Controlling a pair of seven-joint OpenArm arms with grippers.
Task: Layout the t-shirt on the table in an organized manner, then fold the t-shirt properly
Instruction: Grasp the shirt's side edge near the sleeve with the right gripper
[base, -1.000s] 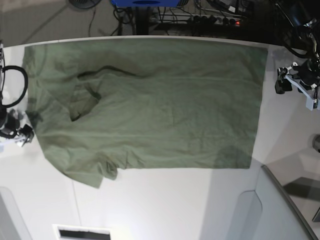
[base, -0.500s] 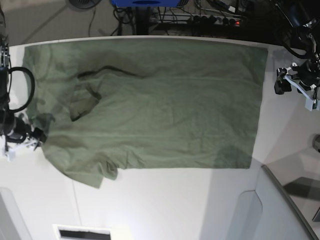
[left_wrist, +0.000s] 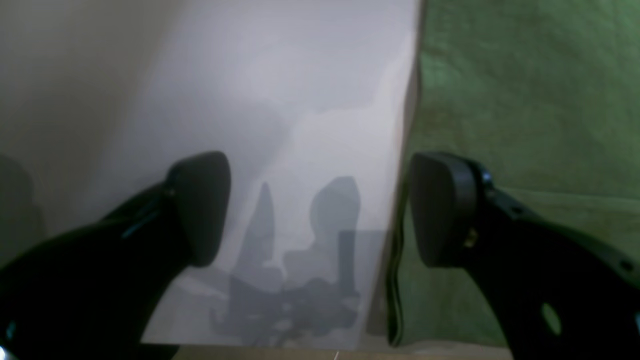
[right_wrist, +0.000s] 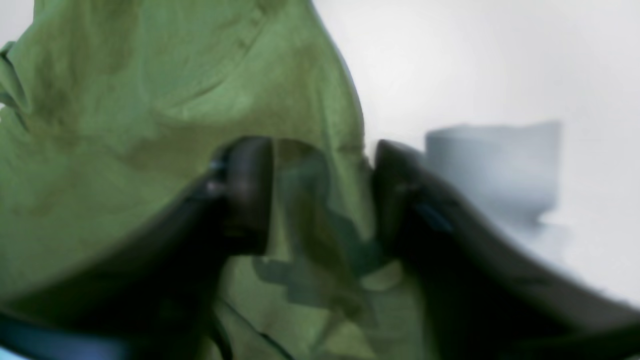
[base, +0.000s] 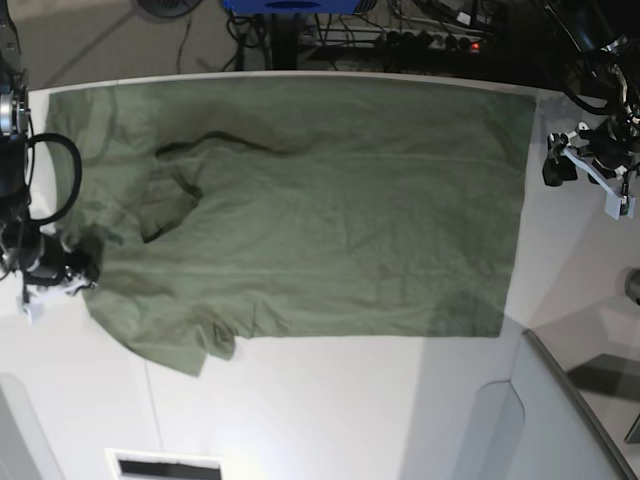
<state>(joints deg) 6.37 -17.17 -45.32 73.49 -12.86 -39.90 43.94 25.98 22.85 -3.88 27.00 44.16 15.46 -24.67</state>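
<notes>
The olive-green t-shirt lies spread across the white table, with its collar area rumpled at the left and a sleeve hanging out at the lower left. My right gripper sits on the shirt's left edge. In the right wrist view its jaws are narrowed on a raised bunch of t-shirt cloth that fills the gap. My left gripper hovers just off the shirt's right edge. In the left wrist view it is open over bare table, one finger above the t-shirt hem.
A grey translucent panel rises at the lower right corner. A slotted white plate sits at the front edge. Cables and a power strip lie beyond the far edge. A blurred grey shadow lies on the table beside the right gripper.
The right arm slid toward the shirt and onto its left edge, and its jaws narrowed around the cloth. The left gripper edged slightly toward the shirt.
</notes>
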